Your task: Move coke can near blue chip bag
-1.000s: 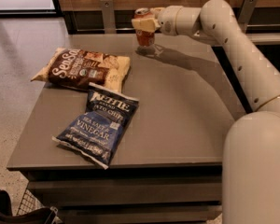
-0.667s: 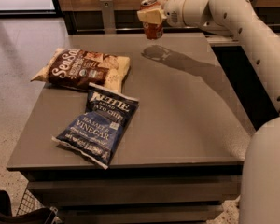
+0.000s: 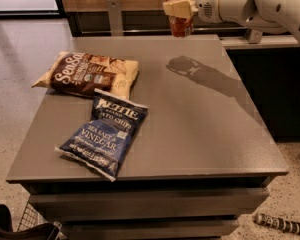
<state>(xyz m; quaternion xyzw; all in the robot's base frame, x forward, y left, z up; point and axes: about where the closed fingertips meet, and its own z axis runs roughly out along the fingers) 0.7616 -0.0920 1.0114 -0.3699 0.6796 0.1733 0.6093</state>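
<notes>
The coke can [image 3: 180, 24] is a small red-orange can with a silver top, held in the air above the far edge of the table. My gripper [image 3: 180, 9] is shut on the can, its cream fingers [image 3: 176, 7] clamped around the can's upper half. The arm reaches in from the upper right. The blue chip bag [image 3: 104, 132] lies flat near the table's front left, well away from the can. The can's shadow [image 3: 182, 66] falls on the table below it.
A brown and cream chip bag [image 3: 87, 74] lies at the table's left, touching the blue bag's top edge. The grey table [image 3: 200, 134] has a front edge with drawers below. A dark striped object [image 3: 280, 224] lies on the floor at lower right.
The gripper has lifted the can off the table and raised it higher. The arm has swung up. Both bags have stayed in place.
</notes>
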